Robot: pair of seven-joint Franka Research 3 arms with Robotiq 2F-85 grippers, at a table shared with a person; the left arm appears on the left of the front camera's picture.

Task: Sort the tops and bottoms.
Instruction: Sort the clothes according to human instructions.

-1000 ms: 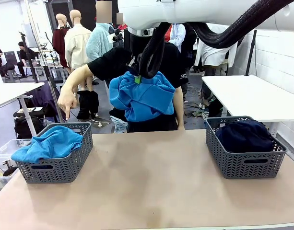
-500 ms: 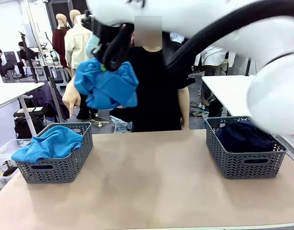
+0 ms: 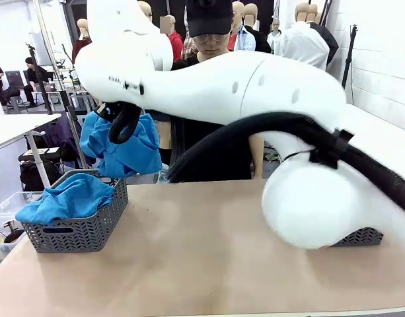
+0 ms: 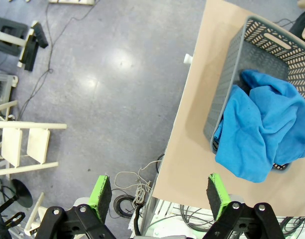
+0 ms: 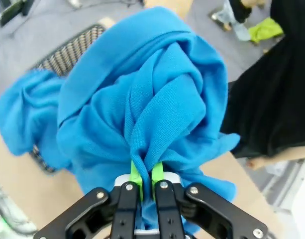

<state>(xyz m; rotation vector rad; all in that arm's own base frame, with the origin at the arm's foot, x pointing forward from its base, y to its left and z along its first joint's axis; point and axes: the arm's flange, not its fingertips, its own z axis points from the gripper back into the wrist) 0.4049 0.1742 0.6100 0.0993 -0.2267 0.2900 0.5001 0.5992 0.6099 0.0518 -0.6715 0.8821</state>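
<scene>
As seen from the front: right arm (image 3: 255,86) reaching across the worktop (image 3: 202,257) toward its left edge, right claw (image 3: 125,123) pinched narrow on a bunched sky-blue top (image 3: 123,148), hanging in the air above and just behind the left basket (image 3: 80,228). Second sky-blue top (image 3: 67,198) heaped inside that basket, spilling over its front-left rim. Right basket (image 3: 364,236) near the right edge, mostly hidden behind the arm's elbow; contents not visible. Person in a black T-shirt (image 3: 209,142) standing at the far edge.

From the right wrist: green pads (image 5: 135,175) nearly touching, clamped on a fold of the held top (image 5: 147,104); mesh wall of the left basket (image 5: 67,50) and part of the basket's top (image 5: 23,119) below and behind it; person's black shirt (image 5: 271,94) to one side.

From the left wrist: left claw (image 4: 159,194) spread wide, holding nothing, out past the worktop's left edge above grey floor (image 4: 92,89); looking down on the left basket (image 4: 227,99) with its top (image 4: 261,134) draped over the rim.
</scene>
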